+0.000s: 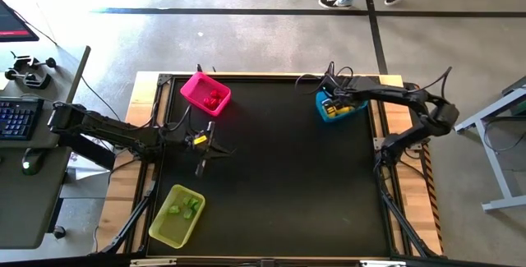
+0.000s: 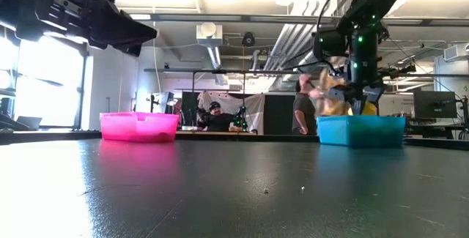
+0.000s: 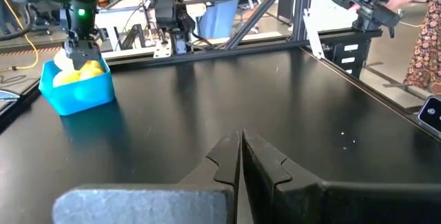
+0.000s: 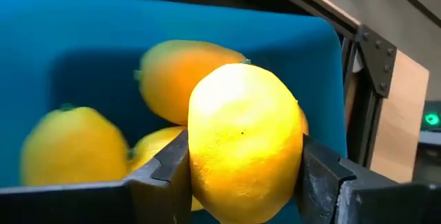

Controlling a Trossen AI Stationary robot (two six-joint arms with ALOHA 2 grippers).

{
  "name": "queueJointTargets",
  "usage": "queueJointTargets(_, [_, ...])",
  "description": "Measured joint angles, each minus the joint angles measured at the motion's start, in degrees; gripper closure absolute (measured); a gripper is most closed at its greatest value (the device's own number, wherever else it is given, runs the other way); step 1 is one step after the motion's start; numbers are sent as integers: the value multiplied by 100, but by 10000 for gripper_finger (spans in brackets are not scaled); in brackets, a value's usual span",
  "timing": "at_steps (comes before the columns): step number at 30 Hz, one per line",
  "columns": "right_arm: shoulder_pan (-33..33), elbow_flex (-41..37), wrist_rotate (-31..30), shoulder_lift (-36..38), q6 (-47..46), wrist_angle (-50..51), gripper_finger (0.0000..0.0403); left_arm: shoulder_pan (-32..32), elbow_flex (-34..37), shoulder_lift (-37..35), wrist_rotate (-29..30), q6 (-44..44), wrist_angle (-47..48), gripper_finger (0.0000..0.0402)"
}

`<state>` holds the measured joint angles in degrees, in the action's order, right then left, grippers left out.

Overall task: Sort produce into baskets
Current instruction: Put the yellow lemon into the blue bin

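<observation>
lemon (image 4: 244, 141) between right gripper (image 4: 241, 172) fingers (over bin)

both arms are dark, near black, built of slim jointed segments with black cables looped along them — the right arm (image 1: 403, 98) carries small green lights near its wrist. the left gripper (image 3: 241, 156) has flat, dark, wedge-shaped fingers — matte, angular.
</observation>
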<state>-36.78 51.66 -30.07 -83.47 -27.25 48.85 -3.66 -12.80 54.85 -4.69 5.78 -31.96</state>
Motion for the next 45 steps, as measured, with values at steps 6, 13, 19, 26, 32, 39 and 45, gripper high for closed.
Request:
queueJointTargets(6, [-250, 0, 35, -242, 254, 28, 236, 0, 0, 0, 0, -13, 69, 397])
queueJointTargets(13, [-134, 4, 19, -421, 159, 117, 131, 0, 0, 0, 2, -5, 69, 397])
queueJointTargets(19, [75, 2, -34, -412, 122, 309, 69, 0, 0, 0, 2, 4, 67, 397])
queueJointTargets(26, [319, 315, -327, -224, -200, 936, 79, 0, 0, 0, 2, 4, 54, 397])
queueJointTargets(32, [544, 787, -377, -124, -524, 1413, 120, 0, 0, 0, 2, 0, 61, 397])
queueJointTargets(39, [531, 815, -84, -128, -639, 1327, 277, 0, 0, 0, 2, -57, 101, 397])
queueJointTargets(45, [520, 701, 330, -128, -639, 1161, 390, 0, 0, 0, 2, -59, 125, 397])
